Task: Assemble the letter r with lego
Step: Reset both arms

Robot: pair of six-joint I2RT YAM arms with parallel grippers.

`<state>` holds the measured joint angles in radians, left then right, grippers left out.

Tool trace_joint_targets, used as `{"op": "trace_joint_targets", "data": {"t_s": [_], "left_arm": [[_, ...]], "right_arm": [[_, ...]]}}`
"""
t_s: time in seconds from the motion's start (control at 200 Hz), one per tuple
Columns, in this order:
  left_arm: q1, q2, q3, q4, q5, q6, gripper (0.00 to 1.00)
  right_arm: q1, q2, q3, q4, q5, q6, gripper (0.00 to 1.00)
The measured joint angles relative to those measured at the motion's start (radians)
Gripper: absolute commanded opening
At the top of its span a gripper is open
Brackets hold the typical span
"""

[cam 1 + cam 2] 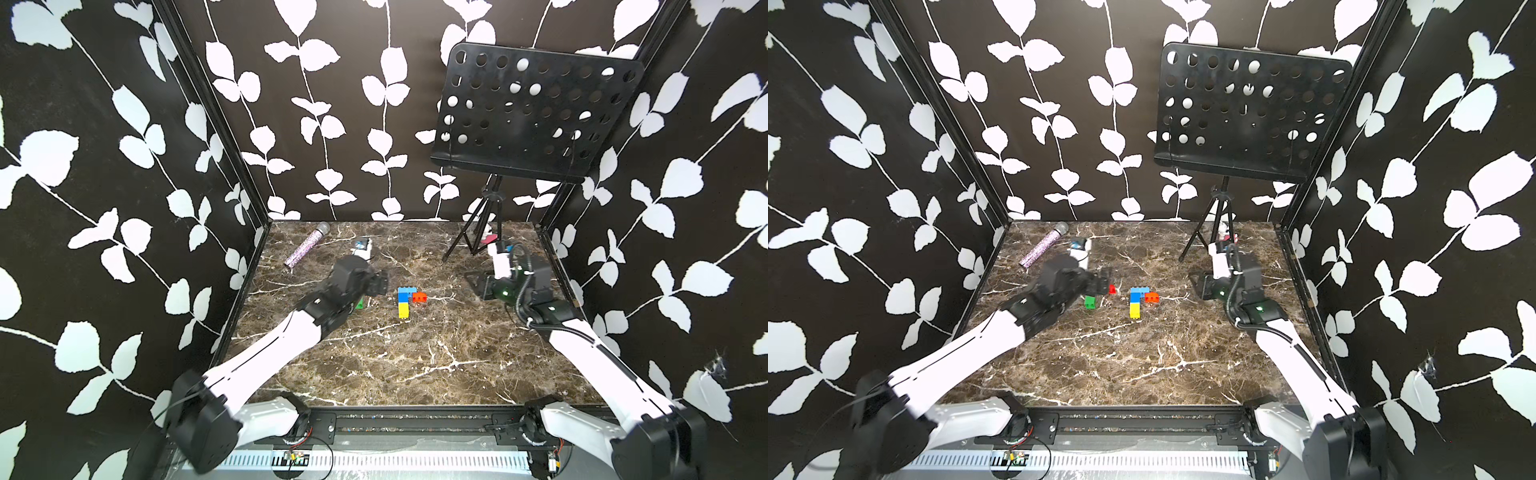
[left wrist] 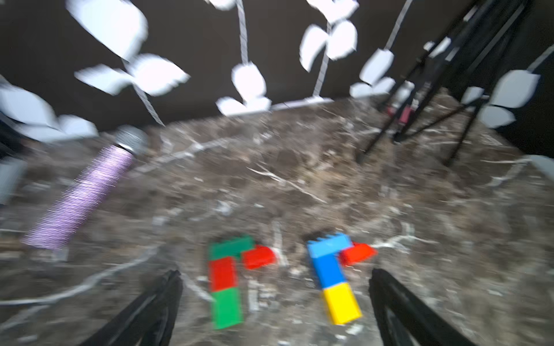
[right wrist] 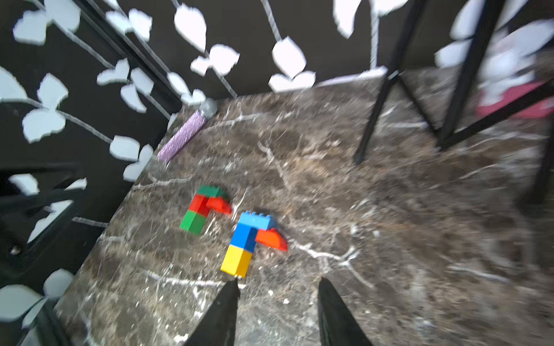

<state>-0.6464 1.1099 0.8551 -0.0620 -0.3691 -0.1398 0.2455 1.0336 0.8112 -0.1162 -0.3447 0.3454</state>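
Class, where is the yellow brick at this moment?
In both top views the yellow brick lies near the middle of the marble table, its far end touching the blue brick, with the orange brick just beyond to the right.

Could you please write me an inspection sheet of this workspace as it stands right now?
Surface: marble tabletop, flat; no spills seen.
Job's things: two r shapes lying flat and apart, the green-red r and the blue-yellow r; each has a sloped brick under its top bar. No loose bricks seen.
Clutter: glitter microphone lying far left; music stand on a tripod far right, with a blurred red-and-white item beneath it.
Grippers: left gripper open and empty; right gripper open and empty.
Cables: black corrugated cable along the right wrist; small wired board at the front rail.
Surroundings: black walls with white leaf print.
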Motion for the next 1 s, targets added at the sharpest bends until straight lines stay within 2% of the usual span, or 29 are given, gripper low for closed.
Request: {"op": "trace_joint_targets", "data": {"t_s": [0.095, 0.145, 0.165, 0.25, 0.355, 0.515, 0.745, 0.855, 0.95, 1.0], "left_arm": [[0.092, -0.098, -0.152, 0.108, -0.067, 0.135, 0.99], [0.162, -0.127, -0.227, 0.145, -0.082, 0.183, 0.99], [0.194, -0.136, -0.256, 0.161, -0.083, 0.195, 0.99], [0.311, -0.157, -0.391, 0.279, -0.058, 0.258, 0.99], [0.391, -0.115, -0.548, 0.480, -0.023, 0.295, 0.99], [0.452, 0.080, -0.578, 0.634, 0.047, 0.292, 0.99], [0.458, 0.336, -0.487, 0.802, 0.090, 0.316, 0.99], [0.483, 0.386, -0.476, 0.871, 0.108, 0.314, 0.99], [0.512, 0.433, -0.513, 1.019, 0.119, 0.307, 0.99], [0.520, 0.455, -0.511, 1.004, 0.121, 0.300, 0.99]], "right_arm": [[-0.035, -0.078, -0.052, 0.022, 0.138, -0.029, 0.60], [-0.056, -0.104, -0.089, 0.039, 0.218, -0.045, 0.95], [-0.064, -0.111, -0.105, 0.047, 0.246, -0.050, 0.99], [-0.084, -0.112, -0.172, 0.075, 0.377, -0.080, 0.99], [-0.097, -0.082, -0.259, 0.128, 0.541, -0.105, 0.99], [-0.113, 0.000, -0.399, 0.322, 0.678, -0.163, 0.99], [-0.129, 0.251, -0.431, 0.584, 0.694, -0.244, 0.99], [-0.149, 0.301, -0.458, 0.710, 0.638, -0.303, 0.99], [-0.184, 0.366, -0.459, 0.819, 0.571, -0.324, 0.99], [-0.203, 0.428, -0.459, 0.896, 0.536, -0.333, 0.99]]}}
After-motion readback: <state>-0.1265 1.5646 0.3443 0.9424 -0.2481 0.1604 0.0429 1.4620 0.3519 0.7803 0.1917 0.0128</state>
